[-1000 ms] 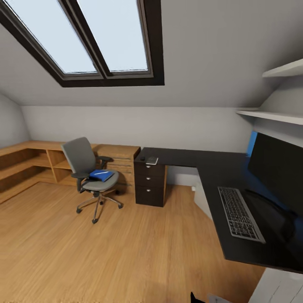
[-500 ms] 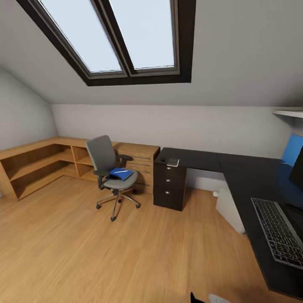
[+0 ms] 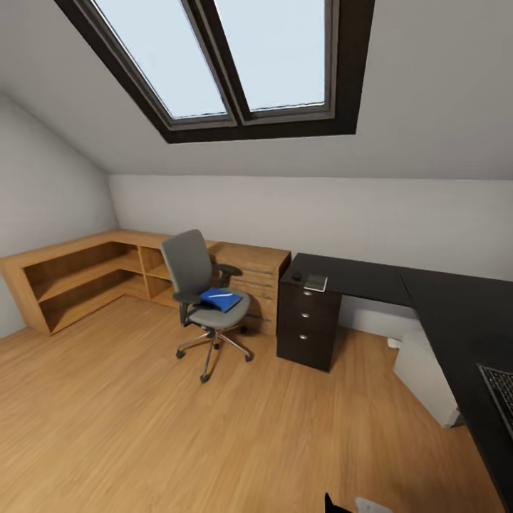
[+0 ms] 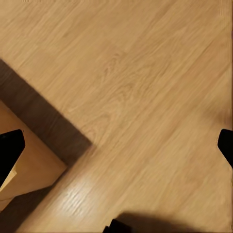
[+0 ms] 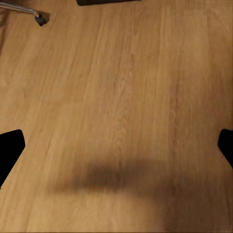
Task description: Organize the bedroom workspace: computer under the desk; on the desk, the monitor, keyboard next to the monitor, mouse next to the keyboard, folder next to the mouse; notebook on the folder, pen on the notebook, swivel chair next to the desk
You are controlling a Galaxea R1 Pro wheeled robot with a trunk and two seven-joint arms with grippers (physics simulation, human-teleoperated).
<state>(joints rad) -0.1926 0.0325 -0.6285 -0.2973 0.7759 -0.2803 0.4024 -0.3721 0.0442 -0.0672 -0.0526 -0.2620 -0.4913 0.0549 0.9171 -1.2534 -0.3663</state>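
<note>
The grey swivel chair [image 3: 201, 283] stands on the floor in front of the wooden cabinet, left of the desk. On its seat lies the blue folder [image 3: 220, 300] with the thin white pen [image 3: 221, 294] across it. The black L-shaped desk [image 3: 377, 279] runs along the back wall and down the right side. The small black mouse [image 3: 296, 276] and the grey notebook [image 3: 315, 283] lie above its drawers [image 3: 308, 324]. A corner of the keyboard [image 3: 501, 388] shows at the right edge. The pale computer [image 3: 426, 374] sits under the desk. The monitor is out of view. My left gripper [image 4: 116, 148] and right gripper [image 5: 116, 145] hang open over bare floor.
Low wooden shelving [image 3: 78, 278] lines the left wall and joins a wooden drawer cabinet [image 3: 255, 274] behind the chair. A skylight [image 3: 235, 64] is set in the sloped ceiling. Wide wooden floor [image 3: 178, 427] lies between me and the chair. A chair caster [image 5: 40, 18] shows in the right wrist view.
The head camera has turned left, so the whole picture slid right. The monitor left the frame and the keyboard is nearly out. Nothing in the room itself has moved.
</note>
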